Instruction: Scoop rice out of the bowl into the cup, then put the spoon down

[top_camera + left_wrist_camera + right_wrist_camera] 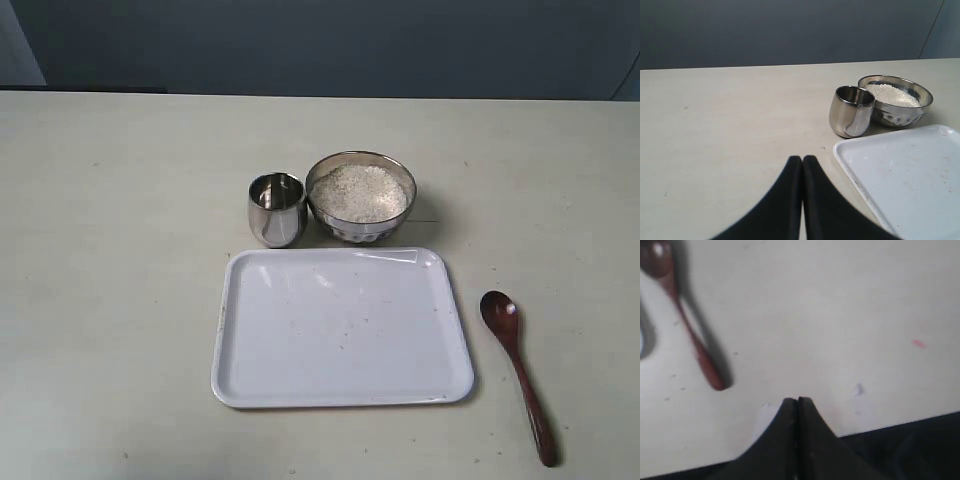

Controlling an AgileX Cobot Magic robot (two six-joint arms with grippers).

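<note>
Both arms' jaws are sitting pressed fully together, gripping nothing. The left jaws are hovering over bare surface [120, 250] with the cup [852, 111] ahead of them. The right jaws are hanging near the surface's edge, not far from the spoon's handle tip. The spoon [523, 385] is lying flat just right of the white tray [340, 330], not touching it, with its oval end pointing away. The bowl [361, 232] is holding a heap of rice [360, 192] and sitting just behind the tray's far edge. The cup is standing upright right beside it on the left; can't tell if they're touching.
</note>
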